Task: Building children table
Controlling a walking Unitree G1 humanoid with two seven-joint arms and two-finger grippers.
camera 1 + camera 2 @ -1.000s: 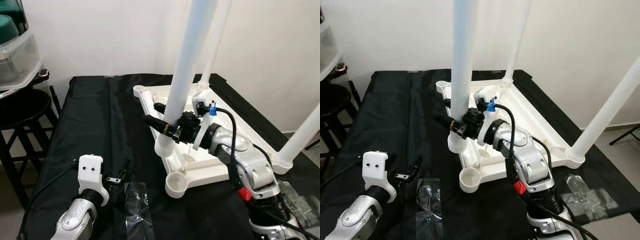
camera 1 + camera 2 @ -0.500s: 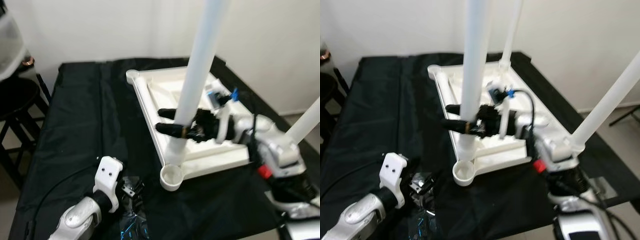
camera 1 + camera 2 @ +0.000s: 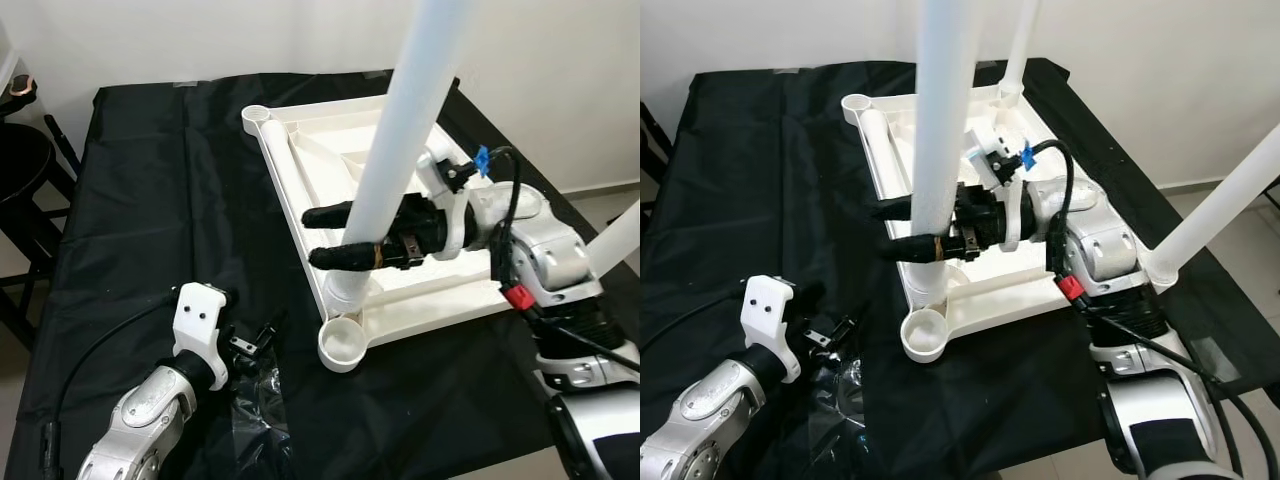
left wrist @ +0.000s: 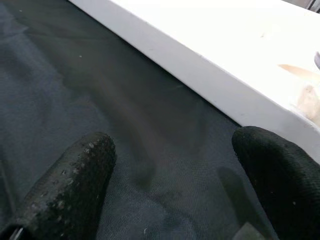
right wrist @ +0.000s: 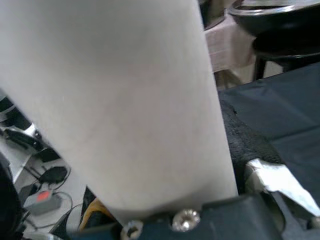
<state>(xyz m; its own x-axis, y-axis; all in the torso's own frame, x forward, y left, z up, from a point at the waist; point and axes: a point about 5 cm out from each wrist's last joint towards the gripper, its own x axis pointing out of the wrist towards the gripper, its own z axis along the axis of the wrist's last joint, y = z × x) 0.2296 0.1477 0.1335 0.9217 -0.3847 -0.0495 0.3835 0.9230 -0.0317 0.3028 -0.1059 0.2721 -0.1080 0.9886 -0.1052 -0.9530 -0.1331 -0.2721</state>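
Table leg [image 3: 405, 140] between right claw [image 3: 335, 236] fingers

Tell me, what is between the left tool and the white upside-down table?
Only bare black cloth, seen in the left wrist view. The open left tool hovers above it, apart from the white plastic tabletop's edge.

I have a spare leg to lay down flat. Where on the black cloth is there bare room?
The widest bare stretch of black cloth lies left of the upturned tabletop. It gets crowded near the left gripper, by the clear plastic bag and the empty corner socket. The right gripper clasps a leg.
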